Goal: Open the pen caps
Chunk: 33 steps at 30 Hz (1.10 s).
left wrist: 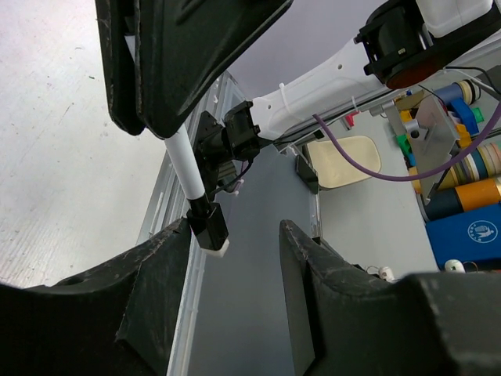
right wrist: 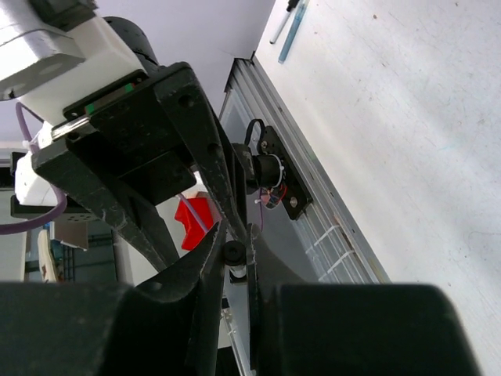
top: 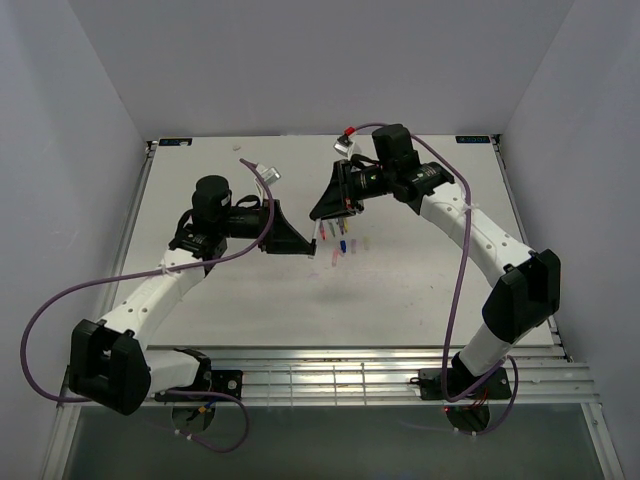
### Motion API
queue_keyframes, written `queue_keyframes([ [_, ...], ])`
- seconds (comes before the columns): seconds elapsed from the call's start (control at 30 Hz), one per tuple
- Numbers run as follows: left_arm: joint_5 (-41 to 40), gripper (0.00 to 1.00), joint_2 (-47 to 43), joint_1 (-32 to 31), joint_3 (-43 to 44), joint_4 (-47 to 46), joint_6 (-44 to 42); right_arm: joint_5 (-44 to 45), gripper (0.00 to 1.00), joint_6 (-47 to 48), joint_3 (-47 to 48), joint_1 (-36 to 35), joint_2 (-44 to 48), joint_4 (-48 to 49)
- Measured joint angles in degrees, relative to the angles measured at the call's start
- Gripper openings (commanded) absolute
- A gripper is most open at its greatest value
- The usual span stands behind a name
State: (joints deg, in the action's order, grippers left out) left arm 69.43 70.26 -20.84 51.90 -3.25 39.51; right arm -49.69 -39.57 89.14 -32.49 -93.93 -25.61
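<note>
Clamping: right gripper point(left wrist: 160, 125) clenched on white pen point(left wrist: 186, 160) | dark cap point(left wrist: 208, 223): pen's 5 o'clock end, left wrist view | left gripper point(left wrist: 235, 231): released, straddling cap.

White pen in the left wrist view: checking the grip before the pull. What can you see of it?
A thin white plastic pen with a black cap on its lower end, pale-tipped. It hangs tilted, its upper end clamped in the right gripper. The cap sits between the left gripper's parted fingers, close beside one of them.
</note>
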Motion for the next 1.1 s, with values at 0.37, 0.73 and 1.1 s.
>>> queue_keyframes([
  [0.37, 0.5, 0.48, 1.1, -0.3, -0.7, -0.7, 2.2, -1.0, 0.08, -2.0, 0.1, -0.3, 0.0, 5.2],
  [0.73, 1.3, 0.41, 1.7, -0.3, -1.7, -2.8, 4.5, -1.4, 0.08, -2.0, -0.1, -0.8, 0.0, 6.6],
  [1.1, 1.6, 0.26, 1.9, -0.3, -2.8, -2.8, 6.0, -1.6, 0.08, -0.7, -2.3, -1.4, 0.3, 6.8],
])
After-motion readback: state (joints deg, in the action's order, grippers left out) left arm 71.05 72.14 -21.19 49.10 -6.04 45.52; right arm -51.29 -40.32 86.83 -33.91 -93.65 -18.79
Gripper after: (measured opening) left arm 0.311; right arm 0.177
